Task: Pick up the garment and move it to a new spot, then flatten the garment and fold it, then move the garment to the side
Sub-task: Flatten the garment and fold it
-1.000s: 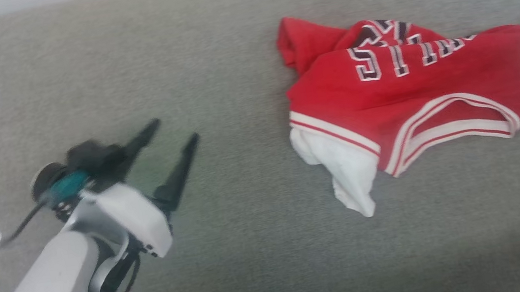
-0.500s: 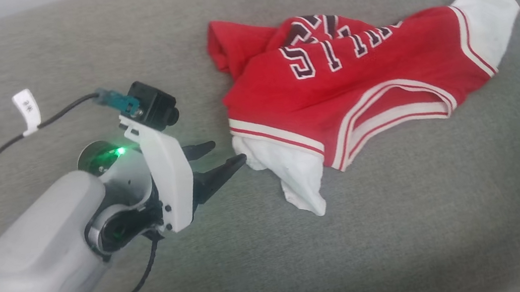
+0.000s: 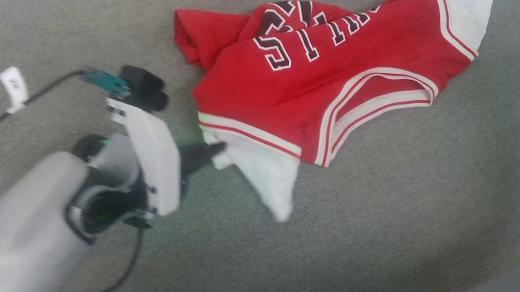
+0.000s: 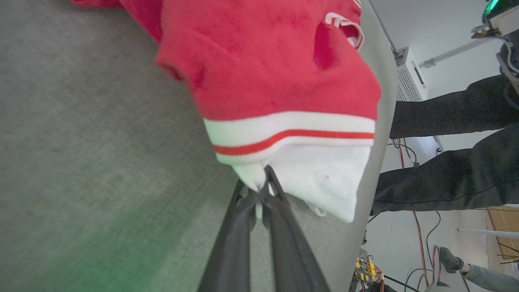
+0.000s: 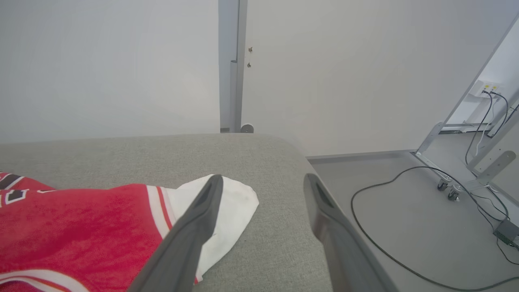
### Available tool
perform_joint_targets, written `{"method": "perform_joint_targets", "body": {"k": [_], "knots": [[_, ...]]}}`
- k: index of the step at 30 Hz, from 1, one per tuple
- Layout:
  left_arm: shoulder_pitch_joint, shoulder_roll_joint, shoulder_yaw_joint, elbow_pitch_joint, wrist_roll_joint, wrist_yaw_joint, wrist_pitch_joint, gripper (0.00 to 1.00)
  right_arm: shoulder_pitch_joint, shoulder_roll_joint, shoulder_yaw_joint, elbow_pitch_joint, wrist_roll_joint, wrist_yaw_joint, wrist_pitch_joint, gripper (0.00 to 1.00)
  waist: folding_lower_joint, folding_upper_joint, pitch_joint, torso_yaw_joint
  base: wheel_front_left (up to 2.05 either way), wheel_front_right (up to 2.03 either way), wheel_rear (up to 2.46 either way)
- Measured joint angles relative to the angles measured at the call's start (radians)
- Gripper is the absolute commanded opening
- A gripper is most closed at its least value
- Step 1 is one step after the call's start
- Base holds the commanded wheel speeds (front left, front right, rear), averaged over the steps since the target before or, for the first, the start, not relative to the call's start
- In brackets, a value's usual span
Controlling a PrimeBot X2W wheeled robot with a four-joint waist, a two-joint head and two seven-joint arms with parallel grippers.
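Shirt (image 3: 332, 80): crumpled on the grey pad (image 3: 404, 227), lettering up, neckline on the robot's side.
Left claw (image 4: 259, 184): low on the pad, fingers pinched together on the edge of the near white sleeve (image 3: 264, 176).
Right claw (image 5: 263, 182): fingers spread wide, holding nothing, above the pad's corner, just beside the far sleeve (image 5: 231, 202).
Person: dark trouser legs (image 4: 446, 174) past the pad's edge.

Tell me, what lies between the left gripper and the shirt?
Nothing: in the left wrist view, the left gripper is shut on the shirt at its white sleeve.
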Motion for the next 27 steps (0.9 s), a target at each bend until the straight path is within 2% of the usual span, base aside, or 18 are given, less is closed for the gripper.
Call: {"method": "perform_joint_targets", "body": {"k": [7, 11, 14, 19, 25, 26, 27], "knots": [[-0.060, 0.147, 0.033, 0.012, -0.013, 0.000, -0.029, 0.00, 0.017, 0.023, -0.003, -0.020, -0.011, 0.000, 0.010, 1.00, 0.0000, 0.0000, -0.019, 0.031, 0.00, 0.00, 0.00], [-0.079, 0.240, 0.027, 0.034, -0.023, 0.000, 0.021, 0.00, 0.031, 0.029, 0.000, -0.029, -0.012, 0.000, 0.019, 1.00, 0.0000, 0.0000, -0.025, 0.049, 0.00, 0.00, 0.00], [-0.093, 0.281, -0.004, 0.053, 0.018, 0.000, 0.070, 0.00, 0.032, 0.033, 0.007, -0.032, -0.013, 0.000, 0.020, 1.00, 0.0000, 0.0000, -0.024, 0.056, 0.00, 0.00, 0.00], [-0.136, 0.307, -0.059, 0.131, 0.168, 0.002, 0.066, 0.00, 0.032, 0.036, 0.029, -0.038, -0.013, 0.000, 0.029, 1.00, 0.0000, 0.0000, -0.014, 0.053, 0.00, 0.00, 0.00], [-0.135, 0.247, -0.083, 0.220, 0.231, 0.007, -0.014, 0.00, 0.042, 0.031, 0.063, -0.048, -0.018, 0.000, 0.047, 1.00, 0.0000, 0.0000, -0.012, 0.050, 0.00, 0.00, 0.00], [-0.133, 0.239, -0.084, 0.236, 0.239, 0.007, -0.037, 0.07, 0.045, 0.028, 0.070, -0.050, -0.020, 0.000, 0.053, 1.00, 0.0000, 0.0000, -0.015, 0.050, 0.00, 0.00, 0.00], [-0.131, 0.235, -0.083, 0.253, 0.255, 0.007, -0.063, 0.19, 0.047, 0.025, 0.078, -0.053, -0.027, 0.000, 0.060, 1.00, 0.0000, 0.0000, -0.017, 0.051, 0.00, 0.00, 0.00]]}}
